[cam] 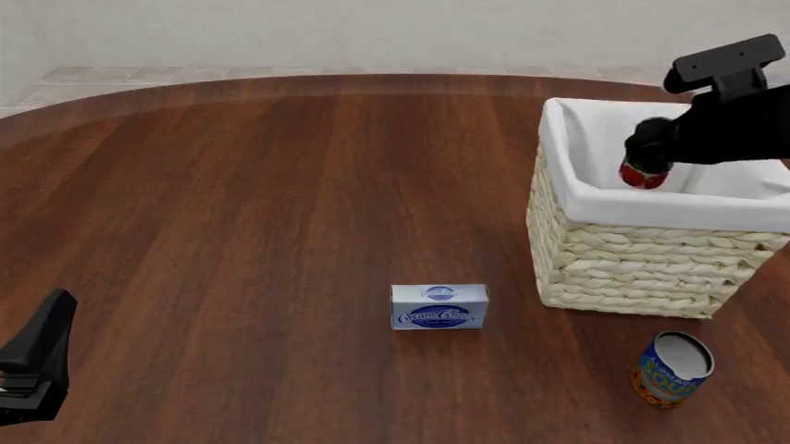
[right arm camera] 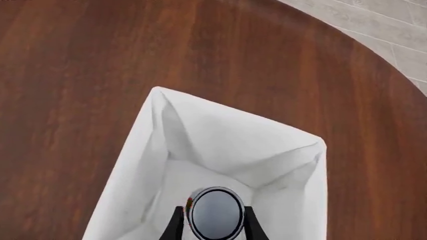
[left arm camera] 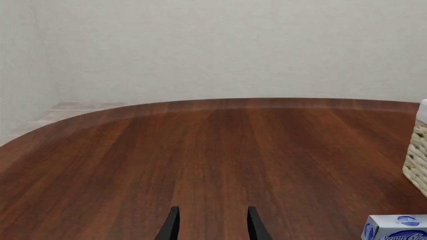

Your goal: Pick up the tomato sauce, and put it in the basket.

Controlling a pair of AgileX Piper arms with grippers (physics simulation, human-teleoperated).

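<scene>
Tomato sauce, a slim red-labelled can with grey metal top [cam: 643, 173], sits clamped in our right gripper [right arm camera: 215, 220] above the white-lined cream wicker basket [cam: 642, 264]. Our left gripper [left arm camera: 212, 224] hovers with fingers apart well to the left of the blue-and-white box [cam: 439, 306].

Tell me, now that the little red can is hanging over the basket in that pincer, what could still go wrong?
Two things, probably. The right pincer holds the tomato sauce above the opening of the basket, so on release it drops freely; it may tip or roll inside the white lining. In the front view the can sits nearer one side than the middle, so lowering the arm could brush the rim and nudge the basket towards the blue-and-orange can standing close by.
</scene>
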